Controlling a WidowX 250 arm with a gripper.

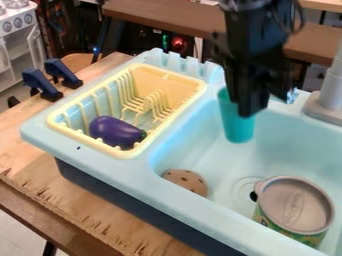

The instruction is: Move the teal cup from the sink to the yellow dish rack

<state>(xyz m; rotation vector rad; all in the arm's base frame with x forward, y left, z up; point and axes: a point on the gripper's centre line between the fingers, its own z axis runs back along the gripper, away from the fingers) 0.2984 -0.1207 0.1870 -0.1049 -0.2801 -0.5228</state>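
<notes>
The black gripper (251,106) hangs over the back of the light-blue sink basin (194,155), pointing down. It is shut on a teal cup (238,127), whose upper part is partly hidden by the gripper. The cup is nearly upright. In the yellow dish rack (97,146), left of the basin, lies a purple eggplant (115,132). A brown spotted cookie (186,181) is at the basin's front left, partly hidden by the sink edge. At the front right of the basin stands a large can (295,206) with a grey lid.
A grey faucet base (326,102) rises at the sink's right rear. Two dark blue clamps (41,84) are on the wooden table (27,127) beside the sink's left side. Behind the sink is a brown shelf edge (163,15), with a white toy stove (19,25) at the upper left.
</notes>
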